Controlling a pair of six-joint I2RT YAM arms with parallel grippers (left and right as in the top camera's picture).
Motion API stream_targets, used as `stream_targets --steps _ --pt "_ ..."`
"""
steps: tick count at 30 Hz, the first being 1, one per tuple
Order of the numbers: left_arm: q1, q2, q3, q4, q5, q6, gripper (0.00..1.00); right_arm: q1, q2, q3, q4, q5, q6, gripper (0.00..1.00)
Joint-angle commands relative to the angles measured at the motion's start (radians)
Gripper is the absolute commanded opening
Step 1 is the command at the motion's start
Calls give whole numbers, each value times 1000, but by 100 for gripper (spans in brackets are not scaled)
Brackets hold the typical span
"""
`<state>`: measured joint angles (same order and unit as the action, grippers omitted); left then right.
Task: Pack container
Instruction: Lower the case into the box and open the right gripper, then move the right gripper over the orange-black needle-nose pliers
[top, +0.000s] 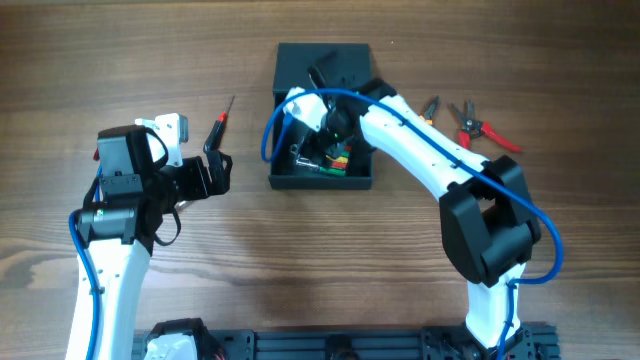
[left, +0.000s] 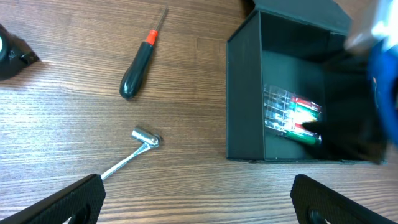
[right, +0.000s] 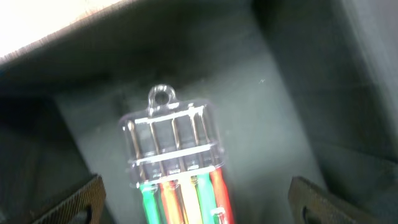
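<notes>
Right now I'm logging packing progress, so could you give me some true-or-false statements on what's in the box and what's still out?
The clear case of coloured drivers lies inside the container. True.
The left gripper holds the screwdriver. False: it is open and empty; the screwdriver lies on the table.
The right gripper is shut. False: it is open, above the case.
The red-handled cutters lie outside the container. True.
The container's lid is closed. False: it is open.

Matt plastic container (left: 244, 93), clear glossy case (right: 174, 146), wood-grain table (top: 320, 260).
</notes>
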<state>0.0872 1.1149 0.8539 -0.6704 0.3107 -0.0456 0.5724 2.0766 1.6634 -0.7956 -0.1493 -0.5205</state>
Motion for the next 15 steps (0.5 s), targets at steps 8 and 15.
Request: stream_targets --steps 8,15 --pt "3 2 17 0 -6 16 100 -154 -219 364 -232 234 813 100" --pt "3 2 17 0 -6 16 100 -366 -246 331 -422 254 1130 100"
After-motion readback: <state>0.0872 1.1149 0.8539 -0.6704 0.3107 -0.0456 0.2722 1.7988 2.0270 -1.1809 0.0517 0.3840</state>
